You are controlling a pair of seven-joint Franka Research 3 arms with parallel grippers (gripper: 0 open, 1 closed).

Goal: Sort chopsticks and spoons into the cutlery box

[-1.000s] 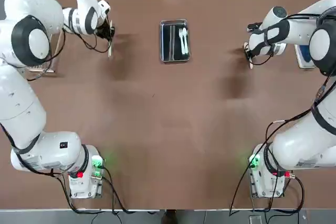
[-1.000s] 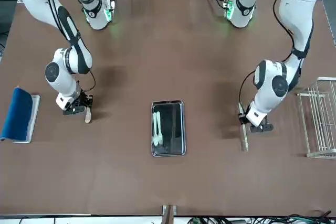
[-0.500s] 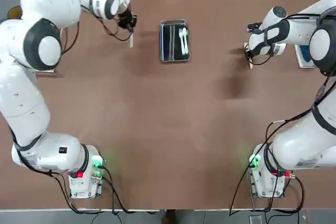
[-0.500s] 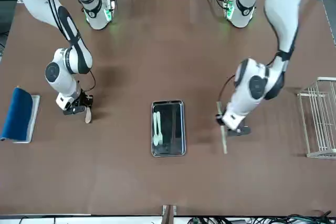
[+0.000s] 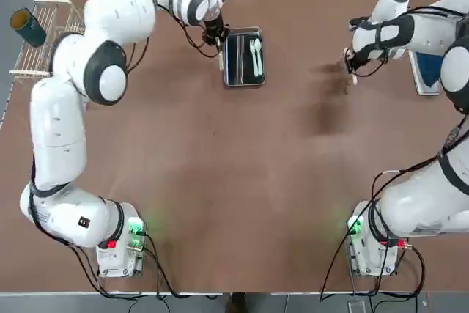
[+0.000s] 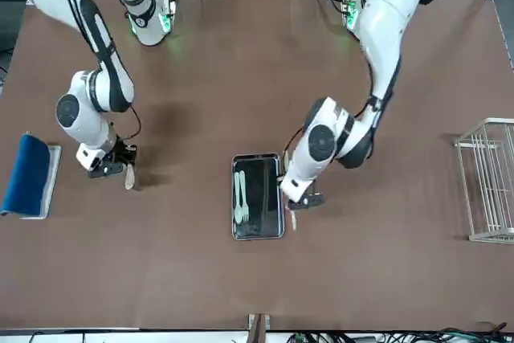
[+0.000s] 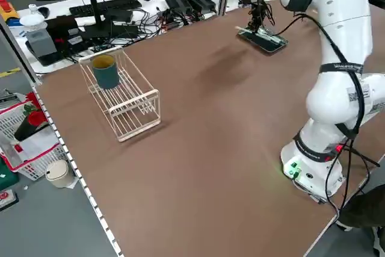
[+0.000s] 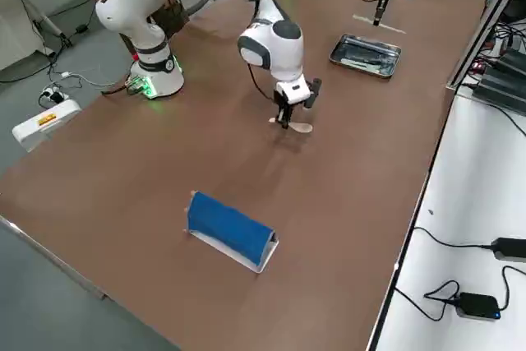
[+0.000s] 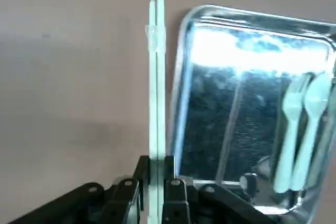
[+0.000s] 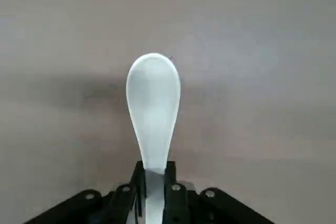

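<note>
1. The left gripper (image 5: 218,43) is pinched on the chopsticks (image 9: 156,80), carried level just beside the cutlery box (image 5: 244,78), at its 9 o'clock rim in the top view.
2. To do this well, I judge the sticks should shift sideways until they clear the rim, stay parallel to the box's long side, then lower before the grip opens.
3. The empty lane lies left of the fork and spoon already inside, so the sticks should go there without touching them.
4. The right gripper (image 5: 352,71) is clamped on another spoon (image 10: 154,100), above the tabletop (image 5: 234,181) well out at the box's 3 o'clock.
5. The box is shiny metal, shallow and round-cornered, and probably slippery.
6. The sticks are thin, straight and pale; the spoons are smooth cream-white ovals.
</note>
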